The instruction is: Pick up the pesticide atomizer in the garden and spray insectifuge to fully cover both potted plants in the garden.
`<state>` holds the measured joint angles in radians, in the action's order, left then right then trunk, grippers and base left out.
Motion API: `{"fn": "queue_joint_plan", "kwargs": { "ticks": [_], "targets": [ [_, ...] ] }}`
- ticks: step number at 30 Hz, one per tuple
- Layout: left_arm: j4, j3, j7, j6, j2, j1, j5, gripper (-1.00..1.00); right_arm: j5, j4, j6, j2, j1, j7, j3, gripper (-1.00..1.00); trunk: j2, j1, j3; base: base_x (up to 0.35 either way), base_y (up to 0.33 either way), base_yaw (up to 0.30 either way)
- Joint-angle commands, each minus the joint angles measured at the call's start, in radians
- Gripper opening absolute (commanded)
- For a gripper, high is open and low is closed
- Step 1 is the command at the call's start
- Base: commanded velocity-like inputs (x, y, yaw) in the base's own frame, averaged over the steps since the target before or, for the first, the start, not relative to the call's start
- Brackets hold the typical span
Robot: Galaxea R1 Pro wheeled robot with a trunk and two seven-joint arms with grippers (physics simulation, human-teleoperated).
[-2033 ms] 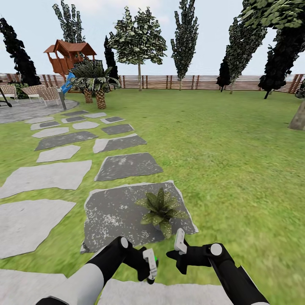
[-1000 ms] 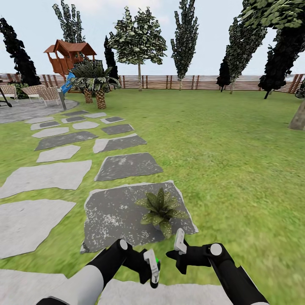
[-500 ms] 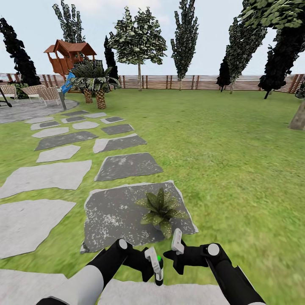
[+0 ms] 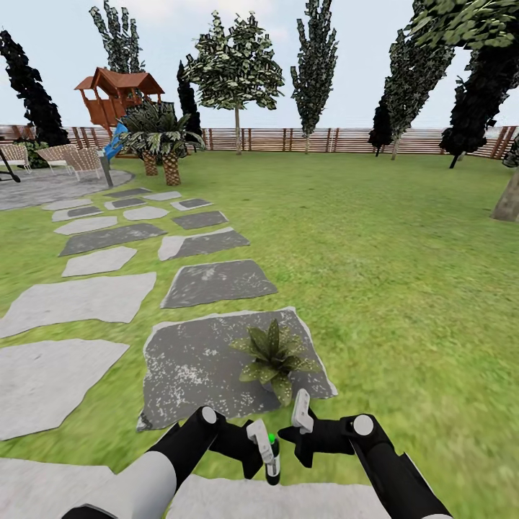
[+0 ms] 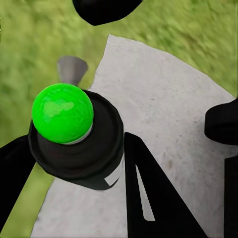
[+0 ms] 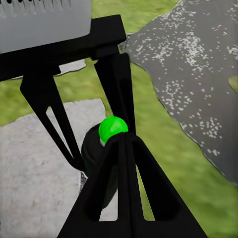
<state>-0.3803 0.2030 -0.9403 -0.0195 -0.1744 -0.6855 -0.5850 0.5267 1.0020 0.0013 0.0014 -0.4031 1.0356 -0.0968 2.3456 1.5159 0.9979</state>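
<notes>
My left gripper (image 4: 264,452) is shut on the pesticide atomizer (image 4: 273,457), a small dark bottle with a green dot on top, held low over the grass and a pale slab. The left wrist view shows the atomizer (image 5: 79,144) up close between the black fingers (image 5: 148,198). My right gripper (image 4: 298,425) hangs just to its right, shut and holding nothing; its tips (image 6: 124,144) come close to the atomizer (image 6: 99,156). One potted plant (image 4: 274,357), a low olive-green rosette, stands on a dark slab (image 4: 194,360) just ahead of both grippers. The second potted plant is out of view.
A path of grey stone slabs (image 4: 79,297) runs away to the left toward paving with chairs (image 4: 72,160). Two palms (image 4: 162,137) and a wooden playhouse (image 4: 115,94) stand at the far left. Open lawn (image 4: 404,274) spreads right, ringed by a slat fence (image 4: 324,139).
My left gripper has carried the atomizer a little to the right, toward the right gripper. The right gripper has edged slightly left. The plant and the view have not shifted.
</notes>
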Motion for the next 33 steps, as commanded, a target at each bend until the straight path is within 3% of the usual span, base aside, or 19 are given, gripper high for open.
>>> {"fn": "queue_joint_plan", "kwargs": {
  "ticks": [1,33],
  "targets": [
    [-0.002,0.0,-0.004,-0.003,0.0,0.0,-0.002,-1.0,0.006,0.001,0.0,0.0,0.0,0.003,0.0,-1.0,0.0,0.0,0.001,0.0,0.0,0.0],
    [-0.002,0.0,-0.011,-0.044,0.0,0.0,0.009,-1.0,0.006,-0.002,-0.001,-0.001,0.0,0.003,0.001,-1.0,0.0,0.0,0.001,0.0,0.0,0.0]
  ]
}}
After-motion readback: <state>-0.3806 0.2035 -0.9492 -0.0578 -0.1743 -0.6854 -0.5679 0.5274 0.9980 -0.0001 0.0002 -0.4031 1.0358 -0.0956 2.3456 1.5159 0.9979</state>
